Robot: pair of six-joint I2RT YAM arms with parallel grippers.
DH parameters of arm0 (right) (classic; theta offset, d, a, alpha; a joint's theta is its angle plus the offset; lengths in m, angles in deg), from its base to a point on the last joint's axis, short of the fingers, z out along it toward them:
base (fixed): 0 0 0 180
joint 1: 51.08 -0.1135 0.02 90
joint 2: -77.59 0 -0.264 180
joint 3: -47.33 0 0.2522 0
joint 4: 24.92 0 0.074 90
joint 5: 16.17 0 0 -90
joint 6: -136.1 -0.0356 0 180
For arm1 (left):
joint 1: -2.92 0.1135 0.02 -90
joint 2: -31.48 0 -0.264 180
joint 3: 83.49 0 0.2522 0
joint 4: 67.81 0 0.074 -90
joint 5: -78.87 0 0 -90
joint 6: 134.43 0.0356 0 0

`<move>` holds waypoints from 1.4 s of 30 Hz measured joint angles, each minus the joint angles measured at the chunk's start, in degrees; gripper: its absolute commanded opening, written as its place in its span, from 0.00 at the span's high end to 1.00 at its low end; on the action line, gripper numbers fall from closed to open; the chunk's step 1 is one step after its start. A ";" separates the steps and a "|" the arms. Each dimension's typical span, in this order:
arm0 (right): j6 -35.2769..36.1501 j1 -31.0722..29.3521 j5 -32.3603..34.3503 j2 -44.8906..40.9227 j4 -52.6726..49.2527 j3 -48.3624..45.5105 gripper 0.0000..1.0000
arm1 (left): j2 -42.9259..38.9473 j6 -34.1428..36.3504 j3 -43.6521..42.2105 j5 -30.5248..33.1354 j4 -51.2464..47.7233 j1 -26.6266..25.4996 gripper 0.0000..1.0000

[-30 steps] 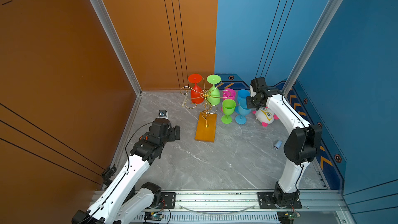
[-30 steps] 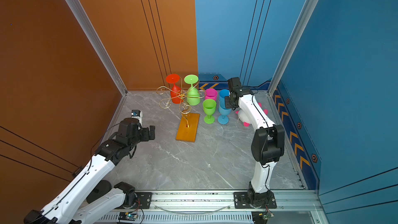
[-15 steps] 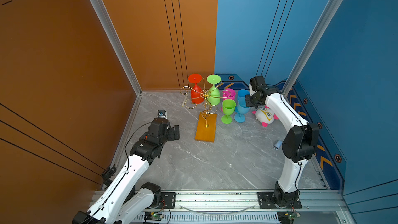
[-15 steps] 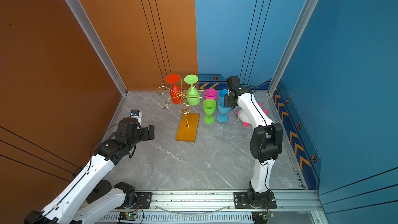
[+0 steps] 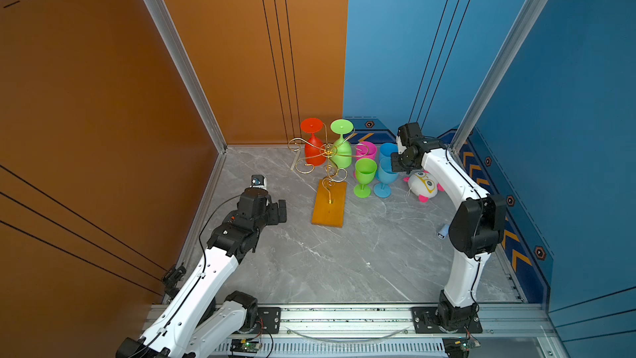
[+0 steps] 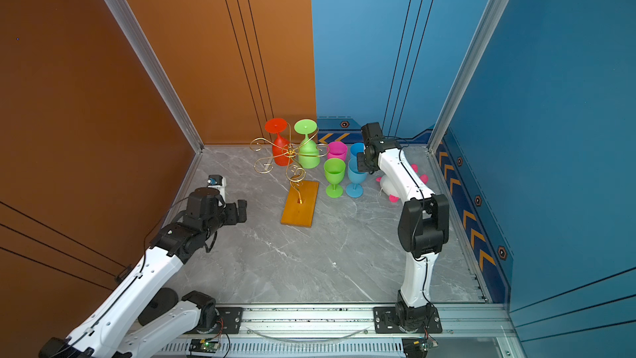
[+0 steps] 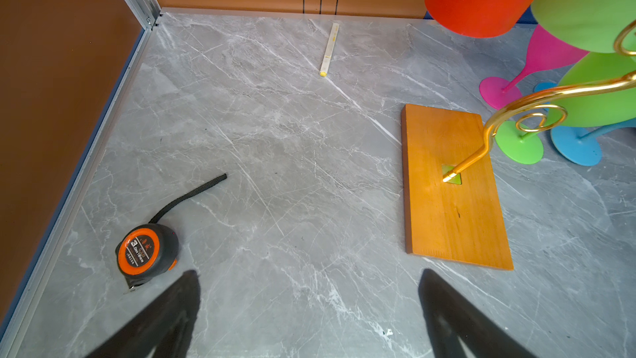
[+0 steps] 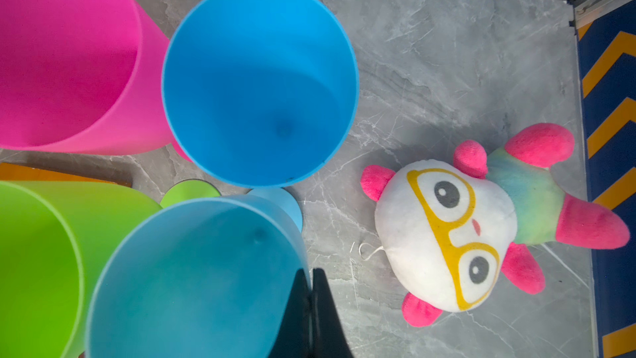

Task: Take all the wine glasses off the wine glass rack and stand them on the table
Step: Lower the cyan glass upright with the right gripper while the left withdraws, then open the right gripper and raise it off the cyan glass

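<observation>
Your rack (image 5: 328, 150) stands at the centre of both top views, with its base (image 5: 328, 210) flat on the floor (image 5: 344, 263). Two glasses hang on it upside down, feet uppermost. They are the red glass (image 5: 314, 153) and, just right of it, the hung green glass (image 5: 343, 157), both above the centre of the frame. Right of the rack four more stand upright in a tight cluster: the pink glass (image 5: 366, 150), the standing green glass (image 5: 364, 175), the far blue glass (image 5: 387, 150) and the near blue glass (image 5: 387, 175). A plush toy (image 5: 423, 184) lies further right. Your left gripper (image 5: 280, 211) sits left of the base and apart from it. In its wrist view the fingers (image 7: 165, 318) are spread wide over bare floor with nothing between them, and a tape measure (image 7: 146, 253) lies beside one of them. Your right gripper (image 8: 310, 280) hangs right of centre at the near blue glass's rim with its fingers pressed together. You cannot tell whether they touch that rim.
</observation>
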 measured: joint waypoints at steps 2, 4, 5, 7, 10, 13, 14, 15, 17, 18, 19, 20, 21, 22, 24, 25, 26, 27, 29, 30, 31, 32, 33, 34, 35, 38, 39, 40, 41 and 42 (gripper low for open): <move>0.00 0.00 0.00 0.00 -0.02 0.00 0.95 | 0.00 0.00 0.00 -0.13 -0.02 0.17 0.01; 0.00 0.00 0.00 0.00 -0.04 0.00 0.94 | 0.00 0.00 0.00 -0.17 0.00 0.33 0.01; 0.00 0.00 0.00 0.00 -0.04 0.00 0.94 | 0.00 0.00 0.00 -0.17 0.00 0.33 0.01; 0.00 0.00 0.00 0.00 -0.11 0.00 0.93 | 0.00 0.00 0.00 -0.37 0.00 0.42 0.01; 0.00 0.00 0.00 0.00 -0.22 0.00 0.92 | 0.00 0.00 0.00 -0.57 0.00 0.52 0.00; 0.00 0.00 0.00 0.00 -0.28 0.00 0.92 | -0.11 -0.02 0.00 -0.59 0.00 0.52 0.01; 0.00 0.00 0.00 0.00 -0.35 0.00 0.92 | -0.17 -0.02 0.00 -0.59 0.02 0.52 0.00; 0.00 0.00 0.00 0.02 -0.48 0.00 0.92 | -0.26 -0.02 0.00 -0.59 0.07 0.55 0.00; 0.00 0.00 0.00 0.09 -0.57 0.00 0.91 | -0.42 -0.02 0.00 -0.59 0.20 0.57 0.00; 0.00 0.00 0.00 0.13 -0.59 0.00 0.91 | -0.46 -0.02 0.00 -0.59 0.22 0.59 0.00; 0.00 0.00 0.00 0.22 -0.59 0.00 0.91 | -0.50 -0.02 0.00 -0.59 0.33 0.59 0.00; 0.00 0.00 0.00 0.31 -0.59 0.00 0.91 | -0.50 -0.02 0.00 -0.59 0.37 0.59 0.00; 0.00 0.00 0.00 0.35 -0.59 0.00 0.90 | -0.52 -0.02 0.00 -0.59 0.37 0.59 0.00; 0.00 0.00 0.00 0.42 -0.59 0.00 0.89 | -0.55 -0.02 0.00 -0.61 0.37 0.59 0.00; 0.00 0.00 0.00 0.48 -0.61 0.00 0.88 | -0.55 -0.04 0.00 -0.61 0.37 0.61 0.00; 0.00 0.00 0.00 0.48 -0.61 0.00 0.86 | -0.55 -0.09 0.00 -0.66 0.37 0.63 0.01; -0.02 0.00 0.00 0.48 -0.61 0.00 0.85 | -0.55 -0.24 0.00 -0.76 0.37 0.63 0.00; -0.04 0.00 0.00 0.48 -0.61 0.00 0.84 | -0.55 -0.33 0.00 -0.81 0.37 0.68 0.00; -0.04 0.00 0.00 0.48 -0.61 0.00 0.81 | -0.55 -0.44 0.00 -0.92 0.37 0.70 0.01; -0.09 0.00 0.00 0.48 -0.61 0.00 0.80 | -0.55 -0.44 0.00 -0.98 0.37 0.70 0.00; -0.20 0.00 0.00 0.48 -0.61 0.00 0.78 | -0.55 -0.44 0.00 -1.01 0.37 0.70 0.00; -0.26 0.00 0.00 0.48 -0.61 0.00 0.77 | -0.55 -0.46 0.00 -1.01 0.37 0.70 0.00; -0.33 0.00 0.00 0.48 -0.63 0.00 0.76 | -0.55 -0.44 0.00 -1.01 0.37 0.74 0.00; -0.44 0.00 0.00 0.48 -0.66 0.00 0.73 | -0.55 -0.46 0.00 -1.03 0.37 0.74 0.00; -0.55 0.00 0.00 0.48 -0.68 0.00 0.71 | -0.55 -0.44 0.00 -1.03 0.37 0.76 0.01; -0.74 0.00 0.00 0.39 -1.01 0.00 0.61 | -0.55 -0.46 0.00 -1.16 0.37 0.94 0.00; -0.81 0.00 0.00 0.26 -1.16 0.00 0.56 | -0.55 -0.48 0.00 -1.20 0.37 0.98 0.01; -0.87 0.00 0.02 0.04 -1.31 0.00 0.51 | -0.55 -0.48 0.00 -1.22 0.39 1.01 0.00; -0.79 -0.02 0.07 -0.28 -1.53 0.00 0.47 | -0.55 -0.63 0.00 -1.20 0.39 1.01 0.00; -0.81 -0.02 0.07 -0.74 -1.68 0.00 0.42 | -0.55 -0.68 0.00 -1.22 0.39 1.03 0.00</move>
